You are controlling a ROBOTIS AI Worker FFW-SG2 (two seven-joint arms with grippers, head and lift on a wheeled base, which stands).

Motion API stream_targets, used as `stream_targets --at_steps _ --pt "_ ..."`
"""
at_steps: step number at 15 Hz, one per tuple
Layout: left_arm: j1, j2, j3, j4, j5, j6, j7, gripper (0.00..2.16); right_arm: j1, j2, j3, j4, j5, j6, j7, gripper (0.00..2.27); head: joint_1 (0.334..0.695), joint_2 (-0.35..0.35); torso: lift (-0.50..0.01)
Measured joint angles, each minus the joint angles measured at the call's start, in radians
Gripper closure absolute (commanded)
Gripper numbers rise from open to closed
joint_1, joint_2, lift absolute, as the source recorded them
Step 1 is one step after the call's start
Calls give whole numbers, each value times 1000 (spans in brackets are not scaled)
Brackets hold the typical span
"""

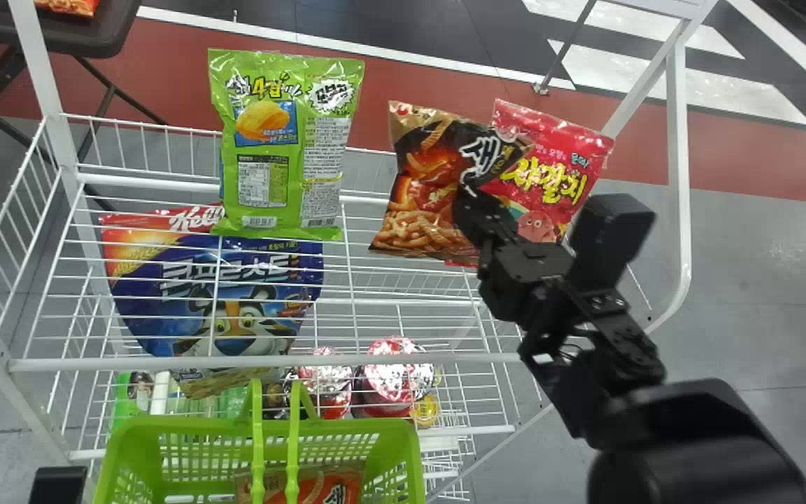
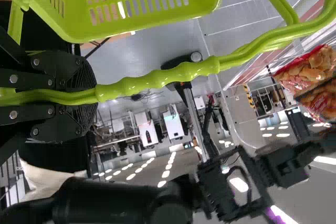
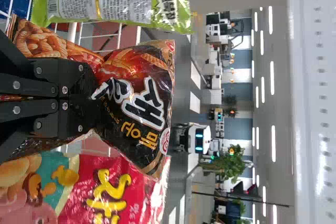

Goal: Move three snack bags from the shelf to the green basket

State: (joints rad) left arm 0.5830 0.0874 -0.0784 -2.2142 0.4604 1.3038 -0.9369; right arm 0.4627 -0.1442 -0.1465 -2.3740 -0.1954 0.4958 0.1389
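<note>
Right gripper [image 1: 469, 203] pinching the black snack bag [image 1: 420, 189] at the shelf's [image 1: 186, 364] far right corner; left on basket handle.
I've got the bag's middle squeezed between my right fingers, its face tilted, overlapping the pink snack bag [image 1: 578, 164]. Green snack bag [image 1: 284, 91] upright along the far edge, left of the black one, not touching. My left gripper [image 2: 94, 95] is clamped around the handle [image 2: 157, 81] of the green basket [image 1: 130, 425], which sits by the shelf's near edge, an orange snack bag [image 1: 319, 491] inside.
</note>
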Motion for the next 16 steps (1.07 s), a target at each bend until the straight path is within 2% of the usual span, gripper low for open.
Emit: stream_targets --at_steps 7,10,12,14,16 --pt "-1 -8 0 4 -3 -16 6 2115 210 1 -140 -276 -177 391 101 2165 695 -350 -49" --pt "-5 -9 -2 4 -4 -17 10 2115 304 31 -193 -363 -244 526 160 2165 695 -350 -49" --pt "-7 -10 -3 4 -5 -17 10 2115 337 82 -208 -407 -249 693 237 2165 695 -350 -49" --pt "-6 -11 -3 4 -4 -17 11 2115 342 105 -208 -412 -249 853 251 2165 695 -350 -49" --pt "0 -11 -4 -1 -3 -18 5 2115 336 110 -184 -377 -241 951 240 2162 695 -350 -49"
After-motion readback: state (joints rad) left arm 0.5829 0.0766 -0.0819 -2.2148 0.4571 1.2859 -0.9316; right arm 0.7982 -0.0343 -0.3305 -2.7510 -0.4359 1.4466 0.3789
